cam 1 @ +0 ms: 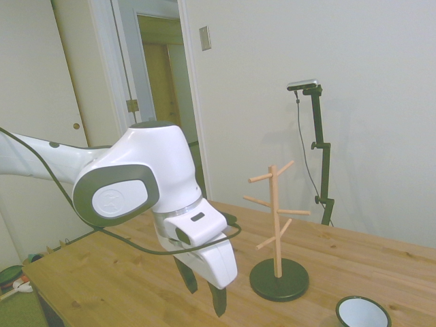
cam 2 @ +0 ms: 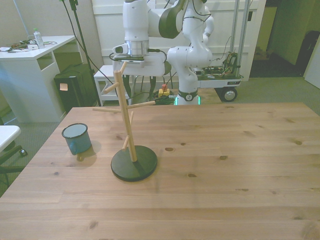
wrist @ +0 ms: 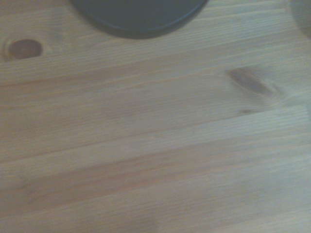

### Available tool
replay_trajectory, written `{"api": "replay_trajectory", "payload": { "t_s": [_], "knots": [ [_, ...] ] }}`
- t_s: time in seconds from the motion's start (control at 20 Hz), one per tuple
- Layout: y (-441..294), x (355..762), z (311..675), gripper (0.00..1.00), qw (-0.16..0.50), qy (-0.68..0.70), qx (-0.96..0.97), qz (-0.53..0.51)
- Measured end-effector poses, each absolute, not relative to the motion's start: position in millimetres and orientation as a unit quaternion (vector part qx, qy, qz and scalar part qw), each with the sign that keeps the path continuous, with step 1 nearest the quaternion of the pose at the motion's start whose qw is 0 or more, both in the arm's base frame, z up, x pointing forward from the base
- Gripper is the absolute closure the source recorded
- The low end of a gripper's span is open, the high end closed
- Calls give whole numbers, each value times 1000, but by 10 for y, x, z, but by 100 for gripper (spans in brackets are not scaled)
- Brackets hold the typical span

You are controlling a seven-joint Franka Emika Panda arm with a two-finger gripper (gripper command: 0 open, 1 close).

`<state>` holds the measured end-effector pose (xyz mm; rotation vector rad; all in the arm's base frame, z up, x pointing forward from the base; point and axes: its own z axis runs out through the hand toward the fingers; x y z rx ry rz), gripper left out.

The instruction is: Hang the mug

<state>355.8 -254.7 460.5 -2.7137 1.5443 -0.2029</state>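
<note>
Clearly the approach is what is in hand: the gripper [cam 1: 206, 294] hangs above the wooden table [cam 1: 102, 279] with its two dark fingers [cam 1: 218, 301] pointing down, spread apart and holding nothing. The mug [cam 2: 76, 137] stands upright on the table well away from the gripper, with the peg tree [cam 2: 128, 125] between the two in the side view. Only part of the mug's dark rim and white inside shows at the bottom edge of that view. From the front camera the gripper itself is partly hidden behind the peg tree's upper pegs, and the mug sits toward the front view's left of the tree's black base [cam 2: 134, 162], near it but not touching.

The wrist camera shows bare wood grain and the edge of the dark base [wrist: 138, 14], so the gripper is close beside the tree rather than over the mug.

To do this step well, the arm would likely need to carry the gripper around the tree, not through it, since the pegs stick out on several sides and could be knocked. Coming down over the mug from above, with one finger inside the rim and one outside, looks like a sound grasp. Where the handle points cannot be made out with certainty. The pinch is probably best placed on the wall away from the handle, leaving it free to slip over a peg.
</note>
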Motion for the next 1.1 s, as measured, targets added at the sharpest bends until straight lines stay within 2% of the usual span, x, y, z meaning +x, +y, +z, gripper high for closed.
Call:
{"api": "replay_trajectory", "payload": {
  "t_s": [0.6,0.85,1.1],
  "knots": [
    [-3816,3118,4722,0,7,544,-837,-62],
    [-3926,3224,4634,0,1,547,-836,-53],
    [-3998,3167,4640,0,2,555,-830,-56]
  ]
}}
